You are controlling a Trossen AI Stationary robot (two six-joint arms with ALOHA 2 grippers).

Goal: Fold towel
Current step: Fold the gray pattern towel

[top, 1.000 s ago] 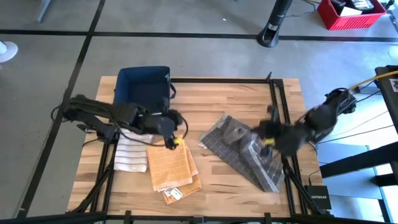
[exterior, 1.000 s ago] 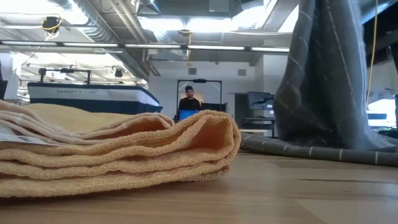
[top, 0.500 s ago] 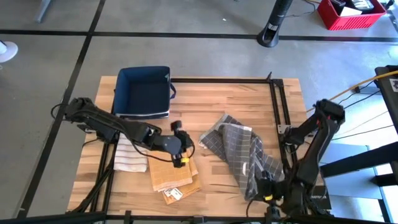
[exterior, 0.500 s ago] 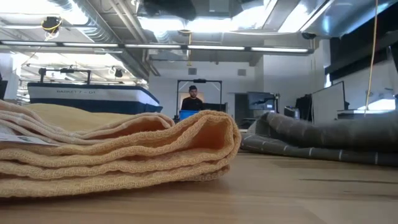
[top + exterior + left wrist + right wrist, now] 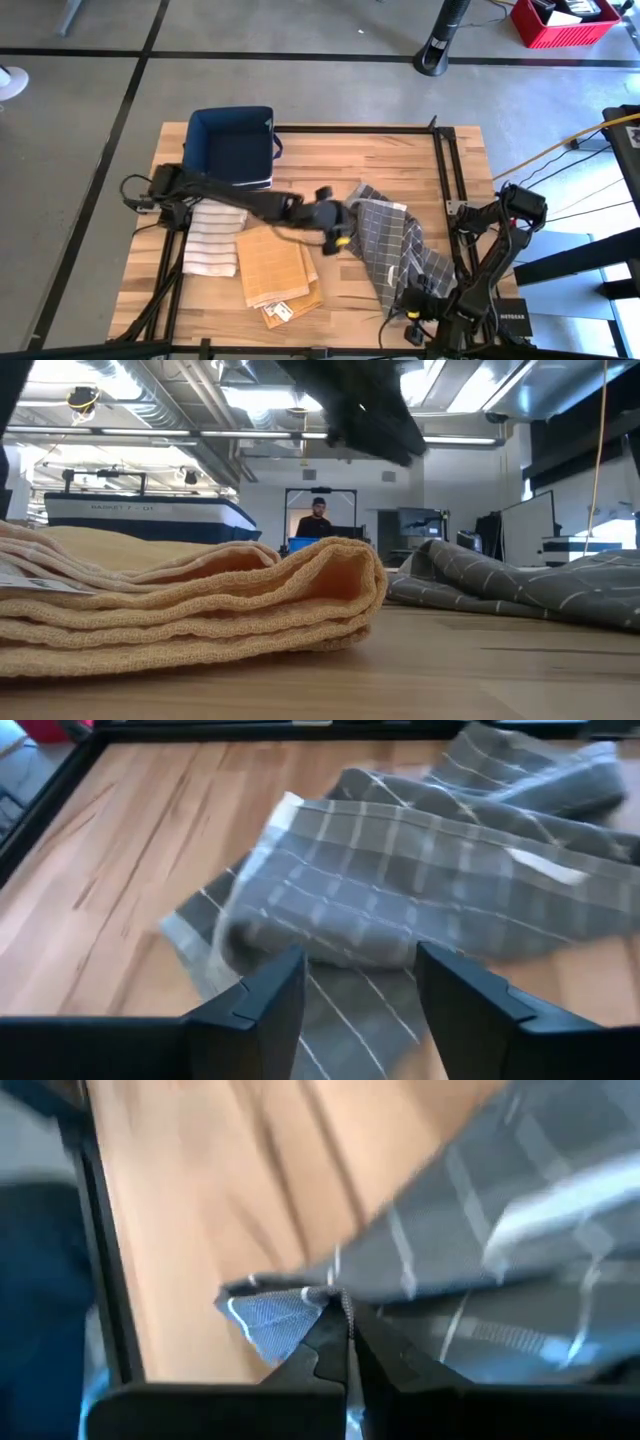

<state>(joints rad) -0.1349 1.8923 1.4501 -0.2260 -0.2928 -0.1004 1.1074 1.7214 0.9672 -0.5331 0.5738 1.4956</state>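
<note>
A grey towel with thin pale lines (image 5: 395, 245) lies rumpled and partly folded over on the right half of the wooden table; the low view shows the grey towel (image 5: 500, 585) lying low. My left gripper (image 5: 343, 238) is open and reaches in from the left over the towel's left part; in its wrist view the left gripper (image 5: 355, 995) has the cloth (image 5: 400, 890) below and ahead of its fingers. I cannot tell if they touch it. My right gripper (image 5: 412, 312) is shut on the towel at the table's near edge. My right gripper pinches a corner of the grey towel (image 5: 285, 1312) between its two shut fingers (image 5: 330, 1345). It slants down at the table's near edge. The rest of the cloth trails slack from the hold toward the far side, resting on the table.
A folded orange towel (image 5: 278, 270) and a white striped towel (image 5: 210, 250) lie at the near left, with a blue basket (image 5: 232, 145) behind them. Black frame rails (image 5: 450, 180) run along the table's right side. A person (image 5: 318, 520) stands far off in the room.
My right gripper has come down and moved toward the table's near edge, drawing the towel's held corner with it. The towel, which hung tall below the gripper, has sunk and now lies folded over on the table. My left gripper has gone rightward from above the orange towel to the grey one.
</note>
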